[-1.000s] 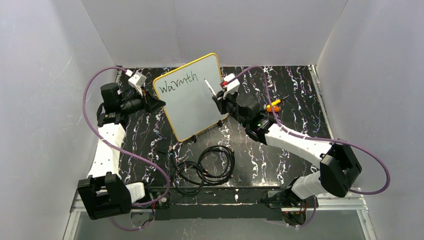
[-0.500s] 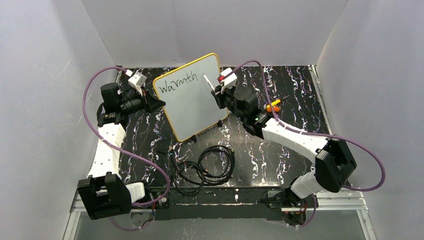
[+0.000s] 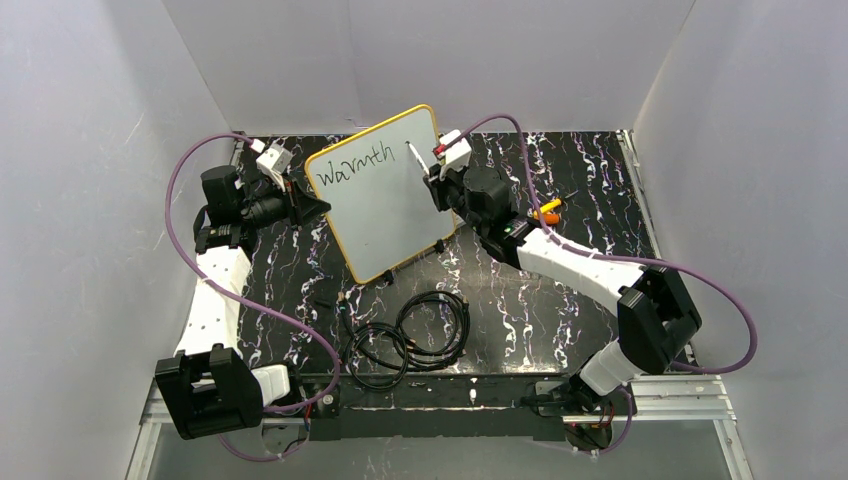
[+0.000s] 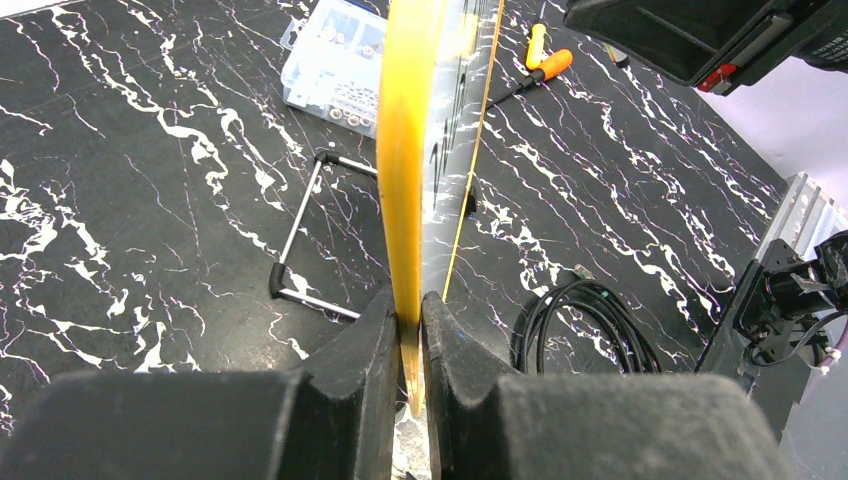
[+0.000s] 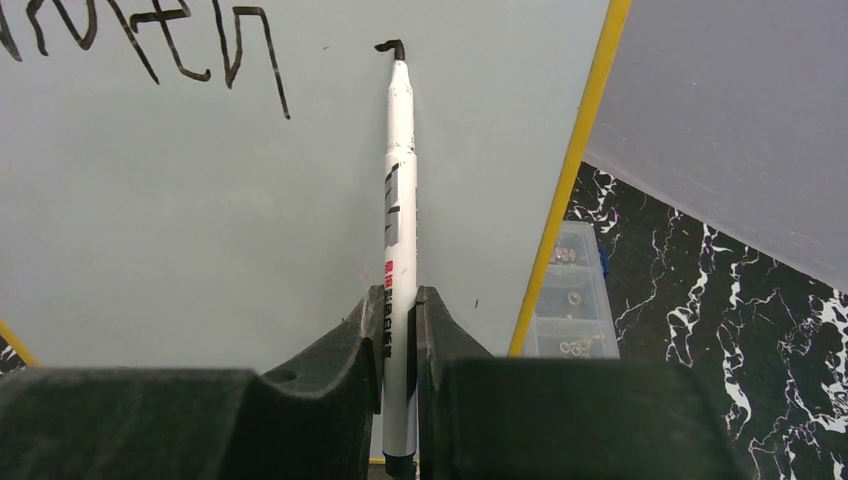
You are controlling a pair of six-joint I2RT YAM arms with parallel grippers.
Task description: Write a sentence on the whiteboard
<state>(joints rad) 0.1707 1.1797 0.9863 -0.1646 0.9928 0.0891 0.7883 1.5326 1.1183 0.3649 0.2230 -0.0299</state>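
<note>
My left pincer is closed tight on the yellow frame of the whiteboard. It pinches the left edge between both fingers, so the board shows edge-on in my left wrist view. The whiteboard stands propped up and tilted back near the middle of the far edge of the table, turned a little so one corner points toward the near edge. Behind it a thin wire stand with black feet rests on the black marbled top.

My right pincer is shut narrow on a white marker, gripping the barrel low down, with the tip pointing away from my wrist. The tip meets the board's face toward its upper right, close to the right side of the frame, at the end of a short black hooked stroke. To the left of that stroke, along the top of the board, the sentence so far reads "Warmth" in black handwriting.

A clear plastic compartment box lies on the table behind the board's right edge. An orange-handled screwdriver lies just beyond my right arm, toward the table's right edge. Coiled black cables lie near the middle of the near edge, in front of the board and apart from it
</note>
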